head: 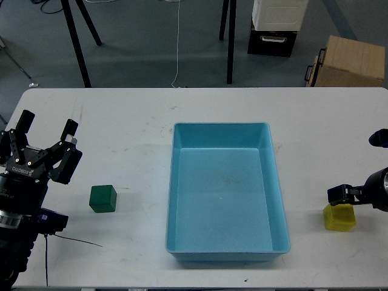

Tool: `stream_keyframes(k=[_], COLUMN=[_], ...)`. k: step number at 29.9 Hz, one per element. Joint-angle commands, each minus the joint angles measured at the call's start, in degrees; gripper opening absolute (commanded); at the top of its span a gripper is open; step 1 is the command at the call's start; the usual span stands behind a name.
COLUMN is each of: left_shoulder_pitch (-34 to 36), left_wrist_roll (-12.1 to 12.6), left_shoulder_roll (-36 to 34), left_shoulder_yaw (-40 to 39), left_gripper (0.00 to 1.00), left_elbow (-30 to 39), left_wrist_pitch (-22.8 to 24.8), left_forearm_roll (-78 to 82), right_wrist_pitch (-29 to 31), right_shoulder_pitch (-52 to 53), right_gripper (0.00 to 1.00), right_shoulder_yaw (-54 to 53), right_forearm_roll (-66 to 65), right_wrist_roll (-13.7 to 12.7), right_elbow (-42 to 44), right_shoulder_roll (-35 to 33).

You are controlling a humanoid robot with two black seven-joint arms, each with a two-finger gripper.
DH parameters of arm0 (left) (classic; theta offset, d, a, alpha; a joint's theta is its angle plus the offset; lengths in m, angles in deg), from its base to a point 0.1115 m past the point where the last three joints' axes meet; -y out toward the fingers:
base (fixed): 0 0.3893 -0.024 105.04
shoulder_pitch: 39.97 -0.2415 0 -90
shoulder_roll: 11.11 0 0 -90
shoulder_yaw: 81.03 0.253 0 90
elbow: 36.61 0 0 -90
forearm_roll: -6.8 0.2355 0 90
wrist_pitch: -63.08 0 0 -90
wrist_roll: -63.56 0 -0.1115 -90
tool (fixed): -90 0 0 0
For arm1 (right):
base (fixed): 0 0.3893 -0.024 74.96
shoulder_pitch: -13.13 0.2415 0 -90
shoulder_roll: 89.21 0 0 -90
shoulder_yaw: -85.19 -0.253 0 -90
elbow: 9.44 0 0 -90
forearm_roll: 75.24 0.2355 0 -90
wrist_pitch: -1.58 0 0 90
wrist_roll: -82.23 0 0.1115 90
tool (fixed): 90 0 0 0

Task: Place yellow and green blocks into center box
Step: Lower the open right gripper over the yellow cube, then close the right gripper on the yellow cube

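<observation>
Green block (103,198) on bench (133,133), left of blue tray (225,193); yellow block (339,217) on its right. Left claw (47,128) spread wide, holding nothing. Right claw (343,195) open above yellow block.

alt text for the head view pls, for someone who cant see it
An empty light blue tray sits mid-table, a green block to its left and a yellow block to its right. The left gripper is open above the table; the right gripper is at the yellow block.
</observation>
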Motion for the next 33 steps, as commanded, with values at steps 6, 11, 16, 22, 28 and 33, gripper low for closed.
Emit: stream_keyframes(k=[6,11,16,22,28,33], left_shoulder_pitch=[-0.06,-0.06,-0.06,-0.06,-0.06,-0.06], left_wrist_roll=[0.09,0.09,0.09,0.09,0.09,0.09], left_shoulder_roll=[0.05,0.14,0.14,0.14,0.14,0.14], left_shoulder_yaw=[0.02,0.02,0.02,0.02,0.02,0.02], left_gripper=[1.00,1.00,1.00,1.00,1.00,1.00], left_elbow=[-0.09,-0.09,-0.26,-0.26,-0.26,-0.26], left_wrist_pitch=[0.00,0.00,0.00,0.00,0.00,0.00], left_forearm_roll=[0.00,0.08,0.09,0.17,0.17,0.17], right_wrist_pitch=[-0.94,-1.03,-1.03,-0.94,-1.02,-0.94], right_shoulder_pitch=[-3.10,-6.87,-8.81,-8.81,-8.29,-6.80], right_gripper=[1.00,0.99,0.95,0.53,0.17,0.02], right_shoulder_yaw=[-0.68,-4.72,-6.31,-6.31,-6.31,-6.40], right_forearm_roll=[0.06,0.15,0.15,0.15,-0.20,0.15], right_wrist_roll=[0.00,0.00,0.00,-0.09,-0.09,-0.17], right_elbow=[1.52,3.01,3.37,3.37,3.28,2.67], right_shoulder_roll=[2.47,4.32,4.94,5.02,4.94,4.41])
